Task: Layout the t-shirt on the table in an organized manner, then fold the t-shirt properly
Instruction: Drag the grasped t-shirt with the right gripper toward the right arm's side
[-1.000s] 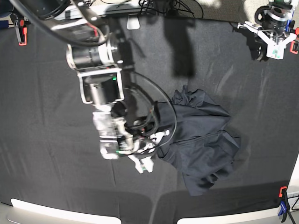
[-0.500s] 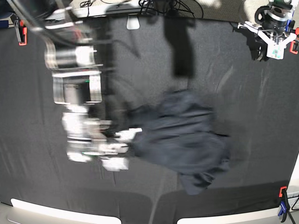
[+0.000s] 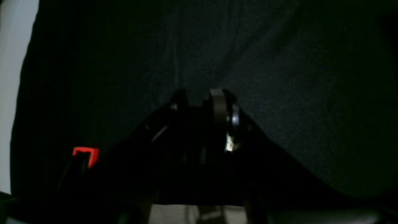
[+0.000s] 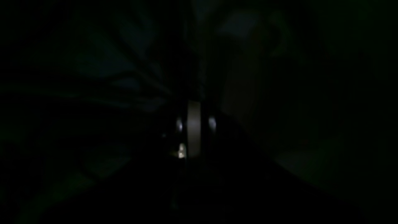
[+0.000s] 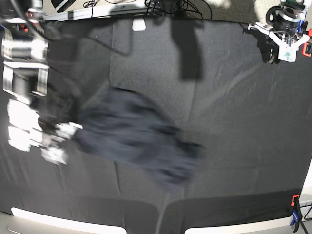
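Black-clothed counter, t-shirt bunched left of centre.
Its long axis runs from far-left to near-right; the right gripper, jaws closed on the t-shirt's left edge, is much the nearer arm. The left gripper hangs at the far-right corner, well apart, jaws partly parted and holding nothing.

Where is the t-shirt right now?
In the base view, the t-shirt lies crumpled and motion-blurred on the table, left of centre, its left edge at the right gripper.
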{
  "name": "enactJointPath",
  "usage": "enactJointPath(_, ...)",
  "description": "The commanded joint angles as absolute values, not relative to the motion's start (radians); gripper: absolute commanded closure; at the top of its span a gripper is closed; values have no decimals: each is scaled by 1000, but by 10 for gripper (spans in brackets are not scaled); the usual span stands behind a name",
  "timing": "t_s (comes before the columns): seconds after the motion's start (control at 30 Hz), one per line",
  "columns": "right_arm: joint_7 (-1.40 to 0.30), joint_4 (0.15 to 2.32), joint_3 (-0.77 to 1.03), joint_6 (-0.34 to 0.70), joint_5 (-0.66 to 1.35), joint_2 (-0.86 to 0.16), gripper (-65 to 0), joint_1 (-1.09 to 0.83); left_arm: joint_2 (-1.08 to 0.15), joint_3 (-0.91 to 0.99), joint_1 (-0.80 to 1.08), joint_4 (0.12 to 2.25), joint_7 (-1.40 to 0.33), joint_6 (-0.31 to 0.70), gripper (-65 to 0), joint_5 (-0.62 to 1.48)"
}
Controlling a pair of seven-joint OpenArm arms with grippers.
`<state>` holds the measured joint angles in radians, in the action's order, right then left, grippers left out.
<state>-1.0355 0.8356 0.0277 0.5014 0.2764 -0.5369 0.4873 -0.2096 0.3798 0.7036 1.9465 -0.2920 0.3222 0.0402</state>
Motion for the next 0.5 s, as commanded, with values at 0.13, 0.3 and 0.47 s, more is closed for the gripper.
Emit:
enactJointPath(0.13,-1045,845,169,567,332,-660,0,509,-217,385,708,1963,-253,318,-117,45)
enactJointPath(0.3,-1126,845,298,688,526,-695,-52,510,-217,385,706,1963,-238,318,-117,45)
enactJointPath(0.47,-1128,845,381,698,628,-750,-87,510,-217,385,706,1963,-238,318,-117,45)
